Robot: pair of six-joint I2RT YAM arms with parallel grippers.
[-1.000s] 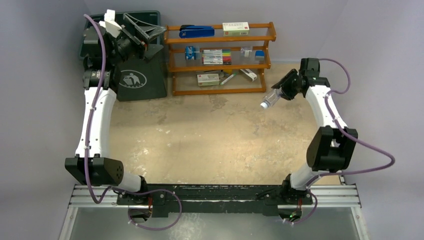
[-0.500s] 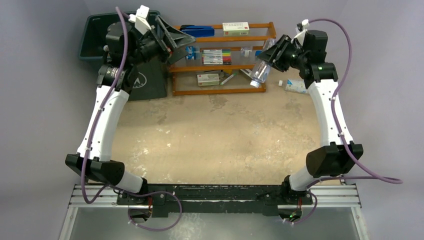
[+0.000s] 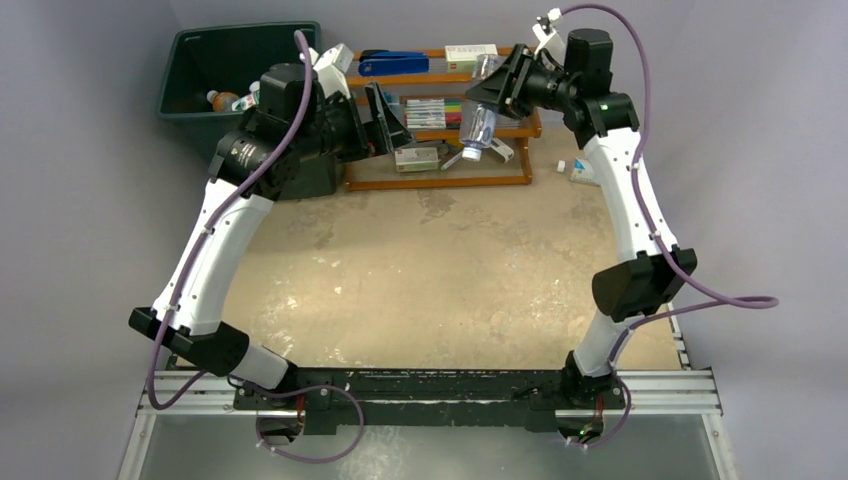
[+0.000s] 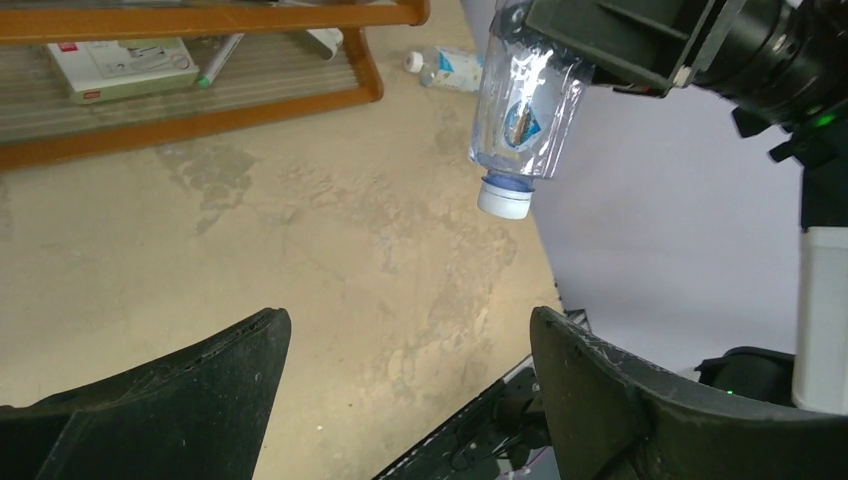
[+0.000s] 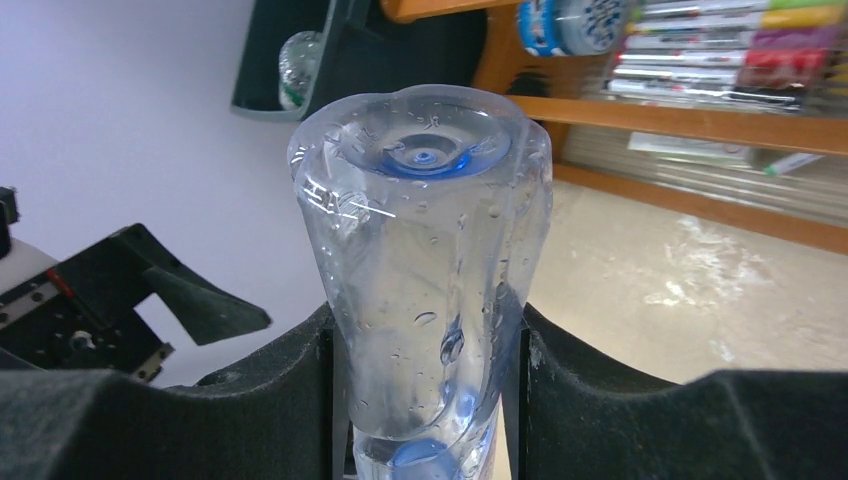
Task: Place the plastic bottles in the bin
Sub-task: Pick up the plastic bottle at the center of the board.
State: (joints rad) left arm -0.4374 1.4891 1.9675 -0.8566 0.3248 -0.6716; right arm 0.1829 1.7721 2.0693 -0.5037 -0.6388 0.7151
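My right gripper (image 3: 497, 97) is shut on a clear plastic bottle (image 3: 480, 128) with a white cap, held cap down in the air before the wooden rack. The right wrist view shows the bottle's base (image 5: 430, 170) sticking out between the pads, gripper (image 5: 425, 385). My left gripper (image 3: 392, 120) is open and empty, just left of that bottle; its wrist view shows the bottle (image 4: 525, 110) above wide jaws, gripper (image 4: 410, 345). The dark green bin (image 3: 190, 50) stands at the back left with bottles (image 3: 222, 99) inside. Another clear bottle (image 3: 580, 172) lies on the table at the right.
The orange-brown wooden rack (image 3: 440, 182) with markers and small boxes stands at the back middle, right behind both grippers. The lying bottle also shows in the left wrist view (image 4: 448, 68). The bin's corner (image 5: 270, 90) shows in the right wrist view.
My right arm has carried the bottle up and leftward, from the right side to in front of the rack. My left arm has swung right, away from the bin, toward the rack.
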